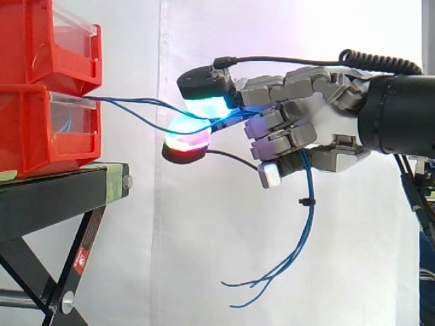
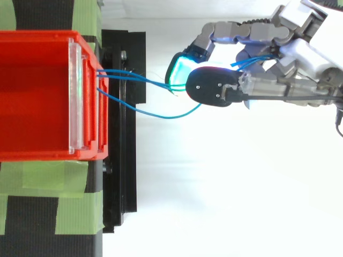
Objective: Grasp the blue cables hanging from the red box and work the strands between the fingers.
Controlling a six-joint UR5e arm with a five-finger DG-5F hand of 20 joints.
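Thin blue cables [image 1: 146, 109] run out of the front of the lower red bin [image 1: 41, 129] and stretch right to my hand [image 1: 319, 129]. In the top view the same blue cables [image 2: 155, 110] leave the red bin [image 2: 37, 91] and sag toward the hand [image 2: 252, 85]. The strands pass between the glowing fingertips [image 1: 207, 105] and through the curled fingers. Their loose ends [image 1: 272, 272] hang down below the palm. The hand is shut on the cables, a short way right of the bin.
A second red bin [image 1: 47, 41] is stacked on top of the lower one. Both stand on a black stand [image 1: 61, 197] with green tape [image 2: 48, 198] on its top. A white curtain hangs behind.
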